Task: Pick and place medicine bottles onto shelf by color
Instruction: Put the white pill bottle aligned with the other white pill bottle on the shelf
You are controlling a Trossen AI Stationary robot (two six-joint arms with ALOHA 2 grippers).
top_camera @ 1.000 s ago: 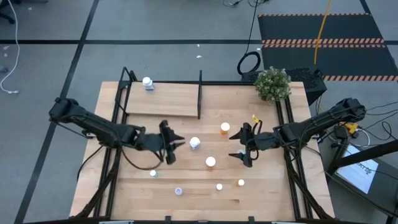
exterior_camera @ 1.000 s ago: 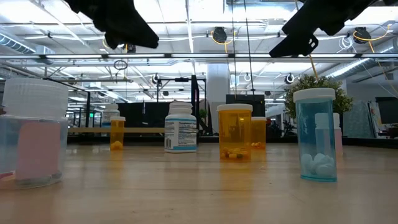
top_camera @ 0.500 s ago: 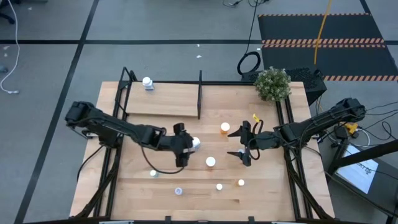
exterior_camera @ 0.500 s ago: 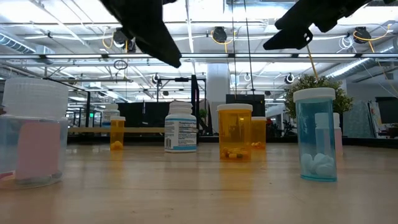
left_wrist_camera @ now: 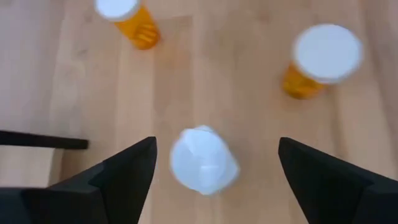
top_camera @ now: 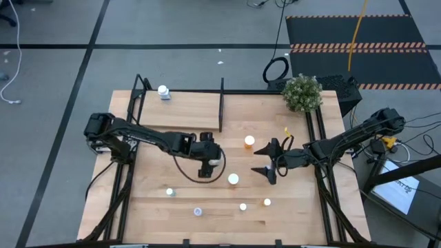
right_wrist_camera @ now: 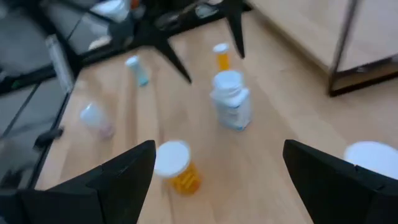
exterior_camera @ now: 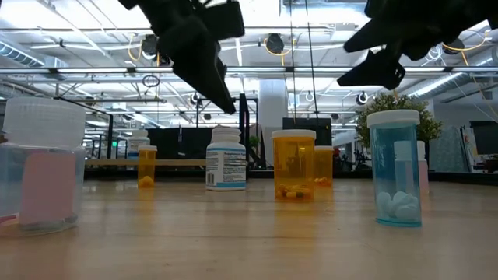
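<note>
A white medicine bottle (top_camera: 217, 158) stands upright on the tabletop near its middle. My left gripper (top_camera: 211, 159) hovers open just over it, one finger to each side of the white cap (left_wrist_camera: 203, 160), with the fingertips (exterior_camera: 226, 105) above the bottle (exterior_camera: 226, 159). My right gripper (top_camera: 256, 160) hangs open to the bottle's right, with nothing between its fingers. Two orange bottles (top_camera: 249, 142) (top_camera: 233, 179) stand between the grippers. The shelf (top_camera: 180, 110) lies at the far left and carries one white bottle (top_camera: 163, 91) at its far left corner.
Several small bottles (top_camera: 169, 192) (top_camera: 198, 211) (top_camera: 242, 206) (top_camera: 267, 202) stand along the near part of the table. A black upright divider (top_camera: 221, 103) closes the shelf's right end. A potted plant (top_camera: 302, 92) stands at the far right corner.
My left gripper has travelled toward the table's right edge and come down over the white bottle, which has stayed in place. No bottle has moved.
</note>
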